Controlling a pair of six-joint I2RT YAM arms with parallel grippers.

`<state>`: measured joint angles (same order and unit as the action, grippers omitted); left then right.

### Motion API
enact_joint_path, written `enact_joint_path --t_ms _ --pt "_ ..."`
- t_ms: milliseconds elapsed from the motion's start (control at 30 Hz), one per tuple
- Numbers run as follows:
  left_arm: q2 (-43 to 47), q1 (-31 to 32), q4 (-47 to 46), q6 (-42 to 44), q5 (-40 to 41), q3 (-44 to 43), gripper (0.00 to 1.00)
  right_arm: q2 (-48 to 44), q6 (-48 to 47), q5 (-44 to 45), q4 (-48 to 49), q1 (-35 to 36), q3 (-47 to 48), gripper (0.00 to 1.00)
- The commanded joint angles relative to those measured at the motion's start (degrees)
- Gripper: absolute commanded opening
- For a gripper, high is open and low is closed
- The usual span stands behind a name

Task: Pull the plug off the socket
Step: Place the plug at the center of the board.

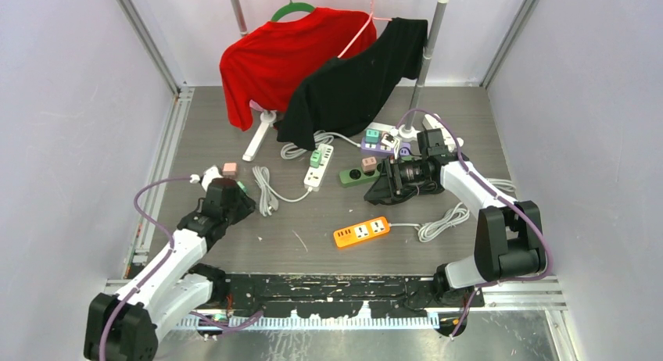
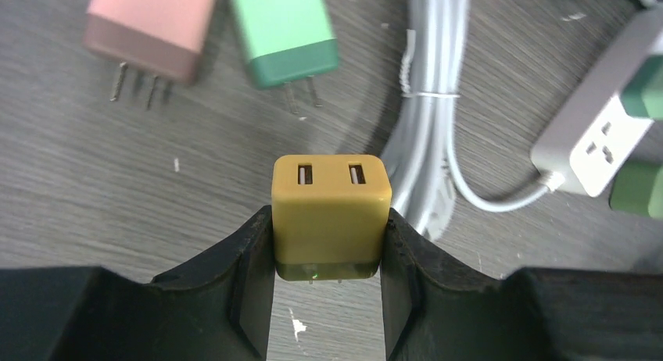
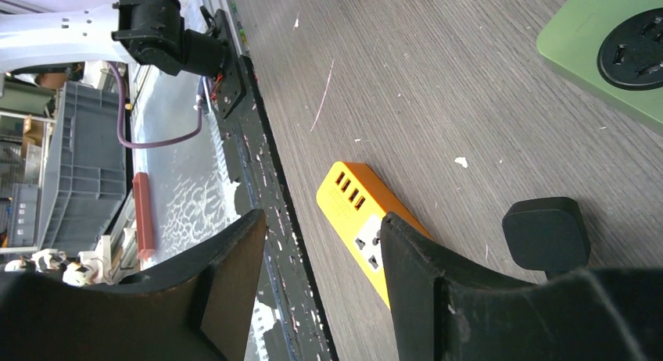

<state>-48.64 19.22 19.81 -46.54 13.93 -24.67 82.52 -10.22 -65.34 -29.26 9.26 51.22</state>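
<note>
My left gripper (image 2: 327,222) is shut on a mustard-yellow USB charger plug (image 2: 331,197) and holds it just above the table, prongs free. In the top view the left gripper (image 1: 232,195) is at the left of the table. A white power strip (image 2: 598,134) with a green plug (image 2: 645,87) in it lies to the right; it also shows in the top view (image 1: 318,167). My right gripper (image 3: 320,220) is open and empty, well above the table by the orange power strip (image 3: 356,205). In the top view the right gripper (image 1: 377,192) is beside the green power strip (image 1: 358,175).
A pink plug (image 2: 152,25) and a green plug (image 2: 285,33) lie loose on the table, with a bundled white cable (image 2: 434,103) beside them. A black plug (image 3: 546,234) lies near the right fingers. A purple strip with plugs (image 1: 383,142) and a rack with red (image 1: 289,56) and black shirts stand behind.
</note>
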Motion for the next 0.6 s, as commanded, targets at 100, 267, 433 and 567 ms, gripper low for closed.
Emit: enact_joint_path --t_ms 100,267,433,567 --pt "-3.38 -6.7 0.02 -6.49 -3.19 0.99 0.01 -0.87 -1.81 0.08 -0.66 -0.12 1.66 0.6" --pt "-3.27 -9.29 -0.78 -9.04 -3.46 2.69 0.03 -0.74 -1.95 0.15 -0.72 -0.12 1.59 0.6" --pt "-4.32 -11.7 0.25 -10.37 -3.39 2.83 0.06 -0.78 -2.01 0.28 -0.8 -0.15 1.6 0.6" --pt "-6.31 -12.93 2.03 -11.36 -2.62 1.93 0.07 -0.78 -2.07 0.26 -0.8 -0.16 1.58 0.6"
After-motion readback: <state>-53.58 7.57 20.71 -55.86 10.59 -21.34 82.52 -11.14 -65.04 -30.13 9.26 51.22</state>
